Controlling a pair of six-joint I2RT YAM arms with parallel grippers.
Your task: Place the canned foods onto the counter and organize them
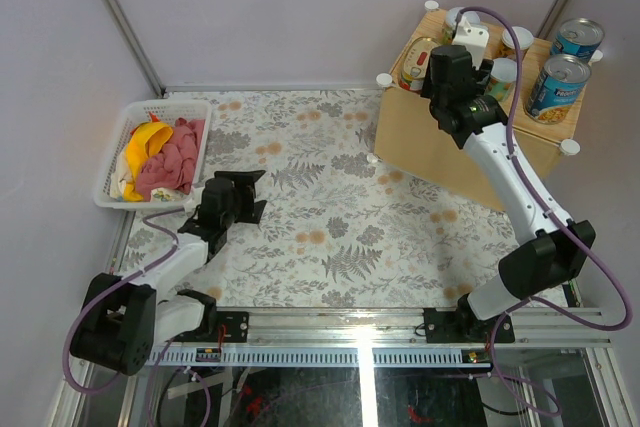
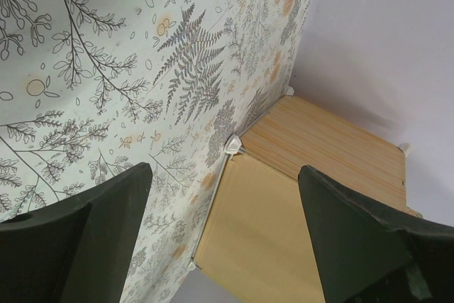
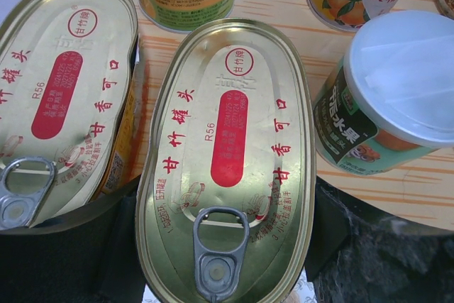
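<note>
Task appears nearly complete: six cans (image 1: 556, 87) sit on the counter (image 1: 440, 152) at 2 o'clock. The right gripper (image 3: 223, 235) clamps the last oval tin (image 3: 230, 140) there; the left gripper (image 2: 223, 204) gapes empty.

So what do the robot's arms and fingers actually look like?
Both the left arm and the right arm are smooth white tubes joined by chunky black joints. A purple cable loops along each. The fingers are plain matt black wedges. I can't make out any markings.
</note>
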